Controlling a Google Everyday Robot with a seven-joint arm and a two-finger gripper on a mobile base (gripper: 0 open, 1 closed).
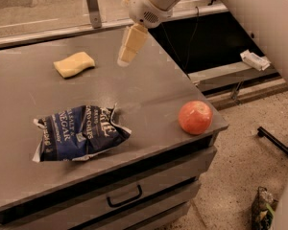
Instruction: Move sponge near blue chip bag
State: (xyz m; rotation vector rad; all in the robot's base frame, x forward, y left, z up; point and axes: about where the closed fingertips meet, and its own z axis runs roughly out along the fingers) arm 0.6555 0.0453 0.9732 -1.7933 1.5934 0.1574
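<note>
Shows the end effector hanging over the desk, touching nothing; cannot tell how wide it stands. Slants tip down-left from the white arm overhead. Places the sponge near, to its left, and the blue chip bag well apart, toward the camera.
</note>
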